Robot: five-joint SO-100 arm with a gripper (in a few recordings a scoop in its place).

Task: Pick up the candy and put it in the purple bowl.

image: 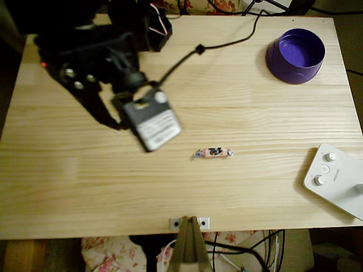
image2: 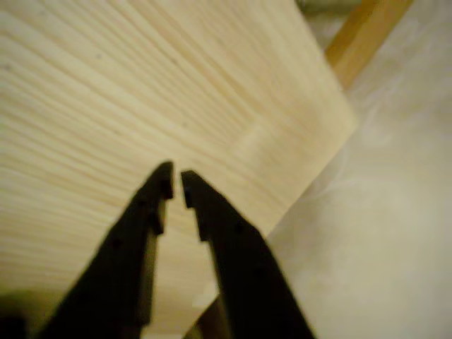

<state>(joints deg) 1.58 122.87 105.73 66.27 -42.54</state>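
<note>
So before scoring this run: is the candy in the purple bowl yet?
Out. The candy lies on the bare wooden table, well apart from the purple bowl, whose inside looks empty.

Pale pine table (image: 238,107) under warm light, perhaps floral cloth (image: 113,255) beneath, dark surroundings

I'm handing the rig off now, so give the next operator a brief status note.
Pincer: nearly closed, holding nothing, over bare wood near the table edge in the wrist view; the arm sits at upper left in the overhead view.
Candy: lying flat near the table's middle, untouched, to the right of the arm.
Purple bowl: upper right corner, upright, nothing in it.
White device with knobs: right edge, not part of the job.
Done: nothing yet.
Left: reach the candy, grasp it, carry it to the bowl, release.
</note>
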